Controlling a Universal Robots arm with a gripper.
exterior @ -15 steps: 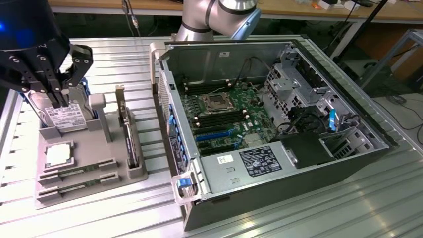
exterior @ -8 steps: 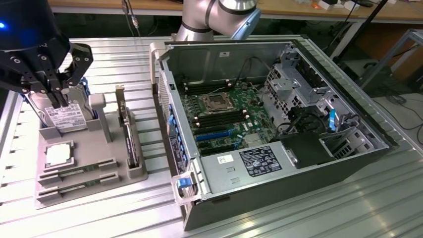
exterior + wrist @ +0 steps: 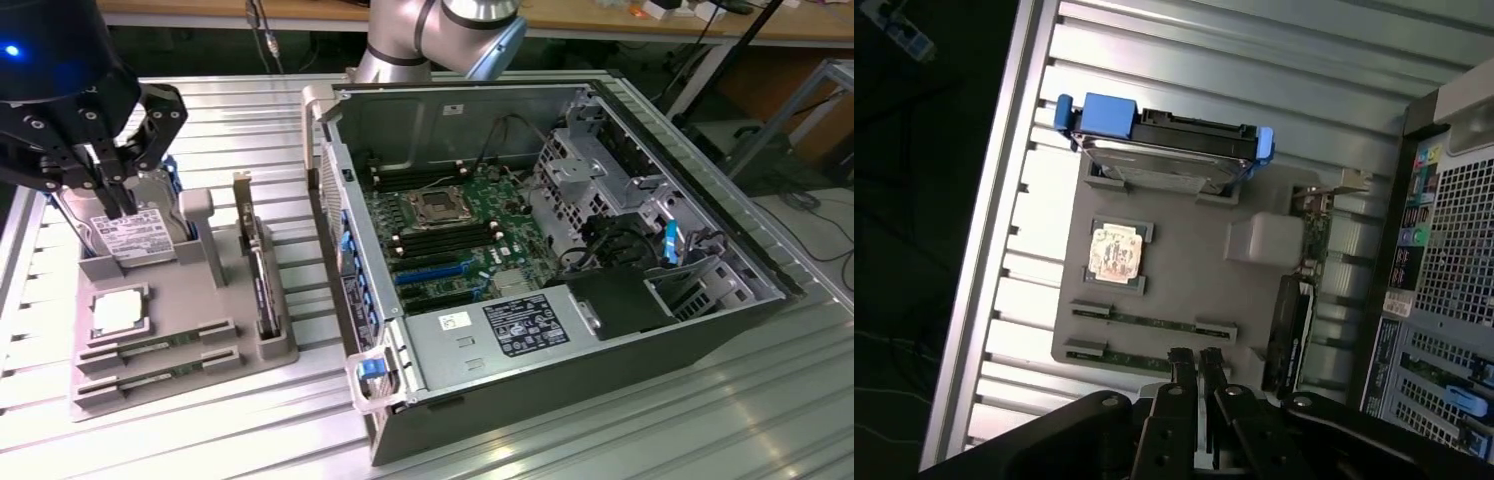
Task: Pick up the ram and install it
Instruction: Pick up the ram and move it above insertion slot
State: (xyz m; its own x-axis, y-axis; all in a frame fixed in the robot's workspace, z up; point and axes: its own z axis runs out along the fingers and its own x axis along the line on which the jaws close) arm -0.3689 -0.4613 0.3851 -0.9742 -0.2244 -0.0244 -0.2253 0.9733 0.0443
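Two ram sticks lie side by side in slots at one end of the grey holder tray (image 3: 200, 330); they are thin green boards, one (image 3: 144, 350) (image 3: 1154, 322) beside the other (image 3: 134, 380) (image 3: 1126, 355). My black gripper (image 3: 118, 208) (image 3: 1196, 358) hangs high above the tray. In the exterior view it stands over the hard drive end. Its two slim fingers (image 3: 1182, 365) stand close together with a narrow gap and nothing between them. The open computer case (image 3: 561, 330) lies on the exterior view's right, with its motherboard (image 3: 461, 225) facing up.
The tray also holds a hard drive (image 3: 134, 235) (image 3: 1159, 140) with blue brackets, a square silver processor (image 3: 118, 310) (image 3: 1116, 252) and a dark expansion card (image 3: 260, 285) (image 3: 1291, 335) on edge. Everything rests on a ribbed metal table (image 3: 240, 120).
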